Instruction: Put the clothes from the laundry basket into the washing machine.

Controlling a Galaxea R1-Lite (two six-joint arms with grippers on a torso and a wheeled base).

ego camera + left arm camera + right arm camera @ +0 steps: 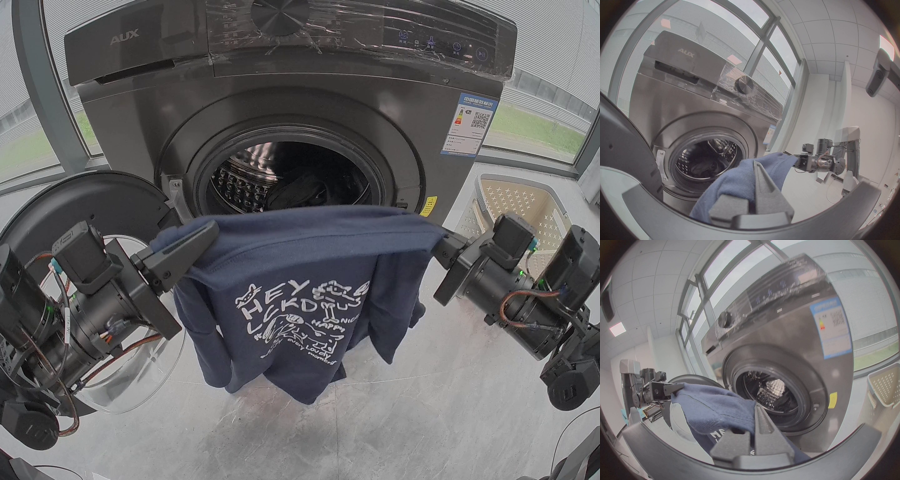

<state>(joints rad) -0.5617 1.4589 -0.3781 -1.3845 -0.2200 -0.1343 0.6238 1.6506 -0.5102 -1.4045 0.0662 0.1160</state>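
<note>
Navy sweatshirt (300, 262) with white doodle print, centre; dark grey washing machine (125, 119); beige perforated laundry basket (525, 203), right.

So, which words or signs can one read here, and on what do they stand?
"AUX": on the drawer of the washing machine.
"HEY": white print on the blue shirt; the smaller lines beneath are too blurred to read.
Blue label and yellow sticker on the machine: too small to read.

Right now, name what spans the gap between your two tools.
The navy sweatshirt, pinched by the left tool and right tool, hangs stretched between them in the head view.
</note>
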